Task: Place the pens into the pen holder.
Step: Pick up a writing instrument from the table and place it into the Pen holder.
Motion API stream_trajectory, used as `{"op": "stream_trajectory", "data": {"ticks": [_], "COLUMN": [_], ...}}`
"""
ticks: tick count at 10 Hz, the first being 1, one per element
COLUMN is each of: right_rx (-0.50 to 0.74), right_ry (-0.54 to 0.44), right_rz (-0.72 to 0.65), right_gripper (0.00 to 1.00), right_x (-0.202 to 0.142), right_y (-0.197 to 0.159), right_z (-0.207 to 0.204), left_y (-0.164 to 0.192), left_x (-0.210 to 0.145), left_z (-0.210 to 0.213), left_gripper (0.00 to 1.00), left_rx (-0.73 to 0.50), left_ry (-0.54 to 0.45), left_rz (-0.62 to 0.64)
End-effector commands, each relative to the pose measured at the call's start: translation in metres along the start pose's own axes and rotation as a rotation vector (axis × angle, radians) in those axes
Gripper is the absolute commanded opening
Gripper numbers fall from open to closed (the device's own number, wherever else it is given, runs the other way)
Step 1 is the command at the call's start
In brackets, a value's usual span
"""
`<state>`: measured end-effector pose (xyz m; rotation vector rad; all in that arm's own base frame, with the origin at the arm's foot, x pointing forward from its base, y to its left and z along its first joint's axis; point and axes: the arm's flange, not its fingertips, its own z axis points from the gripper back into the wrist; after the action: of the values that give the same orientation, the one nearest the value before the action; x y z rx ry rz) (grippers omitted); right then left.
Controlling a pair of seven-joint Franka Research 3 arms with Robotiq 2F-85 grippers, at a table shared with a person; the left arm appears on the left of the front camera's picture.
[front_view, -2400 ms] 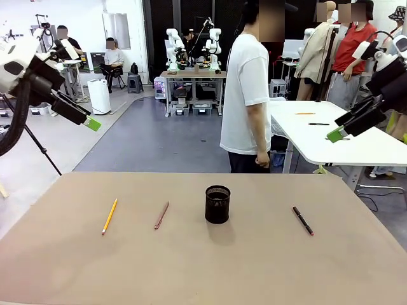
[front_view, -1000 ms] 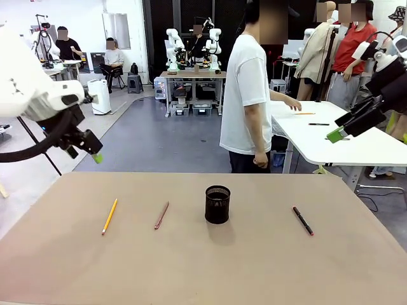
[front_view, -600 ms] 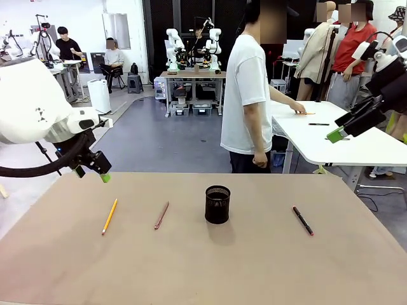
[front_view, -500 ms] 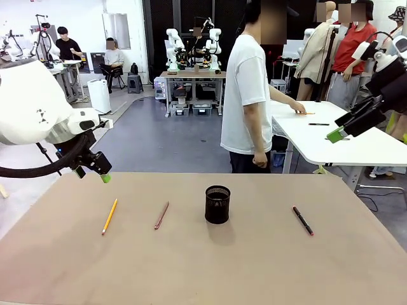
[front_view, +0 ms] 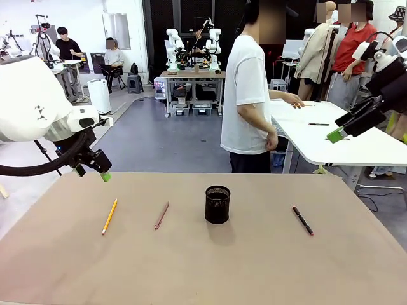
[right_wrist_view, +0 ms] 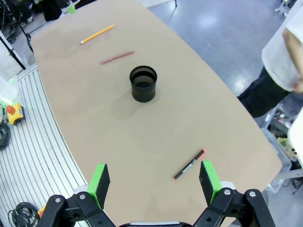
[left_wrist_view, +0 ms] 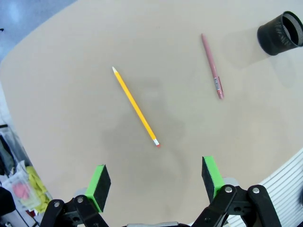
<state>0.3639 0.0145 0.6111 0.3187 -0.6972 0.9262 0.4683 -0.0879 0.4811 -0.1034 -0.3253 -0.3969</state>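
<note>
Pointing at the yellow pencil (left_wrist_view: 136,108), left fingers (left_wrist_view: 100,179) wide; right fingers (right_wrist_view: 208,177) wide, raised aside.

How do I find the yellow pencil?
Find the tan table, then the black mesh cup at its middle. Two sticks lie to the robot's left of it; the pencil is the outer one, bright orange-yellow, while the nearer pen is reddish-brown.
</note>
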Motion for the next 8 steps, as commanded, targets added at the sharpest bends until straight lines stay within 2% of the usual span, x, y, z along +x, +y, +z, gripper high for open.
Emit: {"op": "stream_trajectory", "data": {"ticks": [1,3,6,8], "right_rx": [0.007,0.007,0.007,0.007], "right_ry": [-0.01,-0.01,-0.01,-0.01], "right_rz": [-0.007,-0.007,-0.007,-0.007], "right_gripper": [1.0,1.0,1.0,1.0], "right_x": [0.001,0.001,0.001,0.001], "right_y": [0.001,0.001,0.001,0.001], "right_z": [0.0,0.0,0.0,0.0], "left_y": [0.002,0.013,0.033,0.042], "left_x": [0.017,0.044,0.056,0.058], "left_z": [-0.014,-0.067,-0.122,-0.154], "left_gripper": [1.0,1.0,1.0,1.0], "left_rx": [0.043,0.186,0.255,0.226], "left_ry": [0.045,0.134,0.154,0.167], "left_rz": [0.066,0.195,0.254,0.268]}}
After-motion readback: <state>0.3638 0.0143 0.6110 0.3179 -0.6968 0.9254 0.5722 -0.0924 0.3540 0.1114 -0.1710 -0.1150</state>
